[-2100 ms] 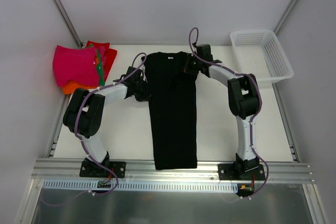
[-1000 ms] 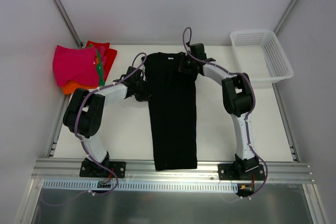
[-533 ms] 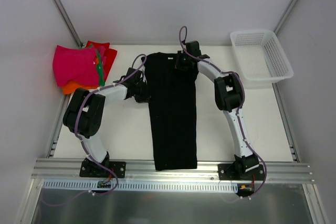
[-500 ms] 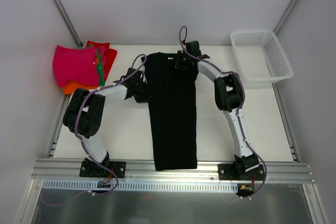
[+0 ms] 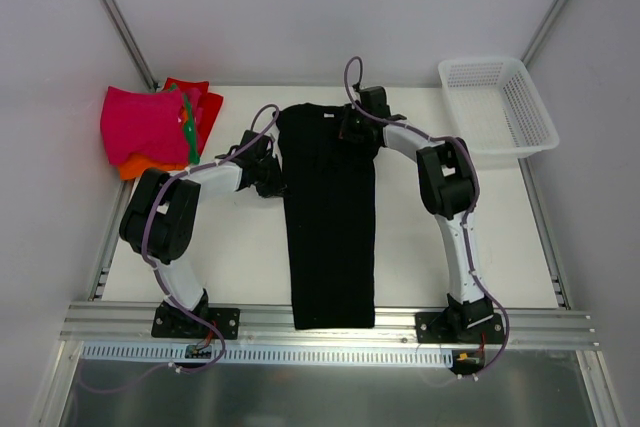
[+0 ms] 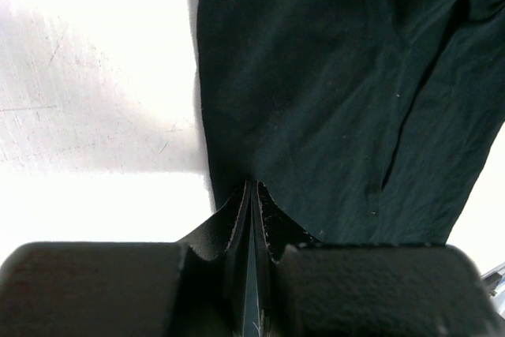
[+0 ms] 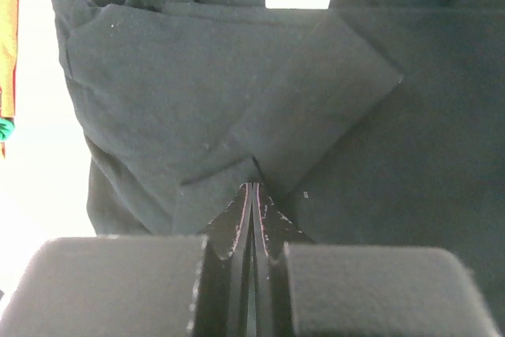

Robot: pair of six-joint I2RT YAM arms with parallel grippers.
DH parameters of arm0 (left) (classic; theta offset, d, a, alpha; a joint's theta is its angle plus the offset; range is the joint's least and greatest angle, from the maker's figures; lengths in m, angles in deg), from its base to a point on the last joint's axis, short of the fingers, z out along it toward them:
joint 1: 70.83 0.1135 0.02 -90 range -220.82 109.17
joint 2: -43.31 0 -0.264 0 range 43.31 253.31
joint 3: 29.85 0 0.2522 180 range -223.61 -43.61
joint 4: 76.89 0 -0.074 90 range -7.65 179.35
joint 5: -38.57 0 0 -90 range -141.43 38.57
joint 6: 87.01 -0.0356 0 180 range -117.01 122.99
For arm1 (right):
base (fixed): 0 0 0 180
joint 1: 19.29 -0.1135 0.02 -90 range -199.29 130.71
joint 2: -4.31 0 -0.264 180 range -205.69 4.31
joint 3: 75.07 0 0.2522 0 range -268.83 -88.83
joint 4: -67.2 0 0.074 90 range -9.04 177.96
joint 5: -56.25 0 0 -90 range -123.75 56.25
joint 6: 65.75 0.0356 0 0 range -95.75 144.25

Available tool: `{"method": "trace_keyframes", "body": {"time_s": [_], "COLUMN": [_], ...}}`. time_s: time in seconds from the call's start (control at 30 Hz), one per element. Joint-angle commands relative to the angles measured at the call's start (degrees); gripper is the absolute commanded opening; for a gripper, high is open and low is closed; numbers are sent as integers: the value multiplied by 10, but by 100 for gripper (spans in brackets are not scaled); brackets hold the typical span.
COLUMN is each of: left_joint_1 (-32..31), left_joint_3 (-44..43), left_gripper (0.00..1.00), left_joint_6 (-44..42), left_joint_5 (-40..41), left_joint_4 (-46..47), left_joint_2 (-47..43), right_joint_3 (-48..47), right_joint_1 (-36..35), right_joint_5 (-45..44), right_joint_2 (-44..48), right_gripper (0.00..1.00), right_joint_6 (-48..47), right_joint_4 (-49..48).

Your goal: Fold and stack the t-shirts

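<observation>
Left gripper [image 6: 251, 195], beside the folded stack [image 5: 150, 127], is clenched on the left edge of the black t-shirt [image 5: 330, 217], which lies lengthwise mid-tabletop [image 5: 230, 257]. Right gripper [image 7: 252, 187] pinches its folded sleeve flap. The cloth looks limp and light, best taken by hems. A basket [image 5: 500, 107] sits far right, with walls close by.

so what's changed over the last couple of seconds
The right gripper, shut on the sleeve of the black t-shirt, tugged it slightly toward the front. The left gripper stayed pinching the left edge; the folded stack and basket did not move.
</observation>
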Motion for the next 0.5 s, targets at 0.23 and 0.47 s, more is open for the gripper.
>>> {"method": "trace_keyframes", "body": {"time_s": [0.23, 0.47], "left_joint_1": [-4, -5], "left_joint_3": [8, 7], "left_gripper": [4, 3], "left_joint_6": [1, 0], "left_joint_5": [15, 17], "left_joint_4": [9, 9], "left_joint_2": [-30, -28], "right_joint_3": [60, 118], "right_joint_1": [-2, -2], "right_joint_5": [-45, -59], "right_joint_2": [101, 130], "right_gripper": [1, 6], "right_joint_6": [-14, -9], "right_joint_4": [-75, -75]}}
